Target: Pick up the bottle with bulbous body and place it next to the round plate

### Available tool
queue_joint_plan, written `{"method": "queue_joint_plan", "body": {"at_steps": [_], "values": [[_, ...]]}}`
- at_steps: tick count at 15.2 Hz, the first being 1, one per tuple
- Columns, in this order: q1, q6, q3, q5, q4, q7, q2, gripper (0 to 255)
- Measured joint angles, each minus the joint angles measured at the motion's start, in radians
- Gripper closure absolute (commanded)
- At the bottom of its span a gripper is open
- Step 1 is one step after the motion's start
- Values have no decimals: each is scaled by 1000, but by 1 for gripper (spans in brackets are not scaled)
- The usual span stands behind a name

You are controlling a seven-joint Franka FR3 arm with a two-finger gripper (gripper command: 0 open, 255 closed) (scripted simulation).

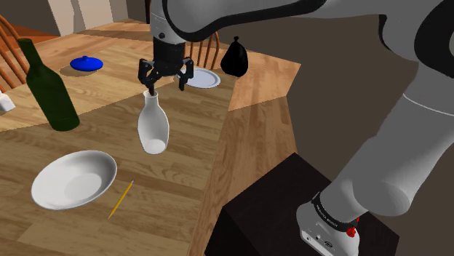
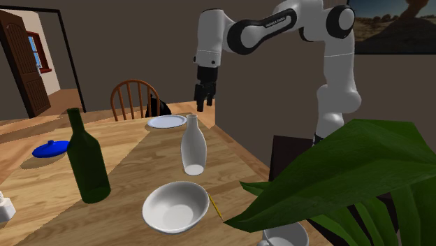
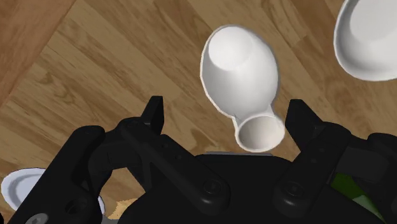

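A white bottle with a bulbous body [image 1: 153,125] stands upright on the wooden table [image 1: 87,131], also seen as the white bottle [image 2: 192,145]. My black gripper [image 1: 166,76] hangs just above its mouth, fingers spread and touching nothing. Looking along the gripper, the bottle [image 3: 245,73] lies beneath the gripper [image 3: 226,109], its mouth nearer one finger. The round white plate [image 1: 201,78] lies farther back near the table's edge, by a chair; the second exterior view shows this plate [image 2: 166,121] behind the bottle, and the gripper [image 2: 205,98] above.
A dark green bottle [image 1: 47,87] stands at the shoulder view's left. A white bowl [image 1: 73,180] and a yellow pencil [image 1: 120,198] lie in front. A blue lidded dish [image 1: 87,64] and a black bag [image 1: 234,58] sit at the back. Big plant leaves [image 2: 335,175] cover the second exterior view's lower right.
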Motion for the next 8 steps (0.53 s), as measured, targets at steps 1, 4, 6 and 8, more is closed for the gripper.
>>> {"method": "queue_joint_plan", "body": {"at_steps": [1,4,6,8], "values": [[11,5,2,-19,32,17,38,0],[41,-2,5,-59,119,52,122,0],[46,16,3,-69,119,59,141,0],[47,36,2,-74,109,63,152,0]]}}
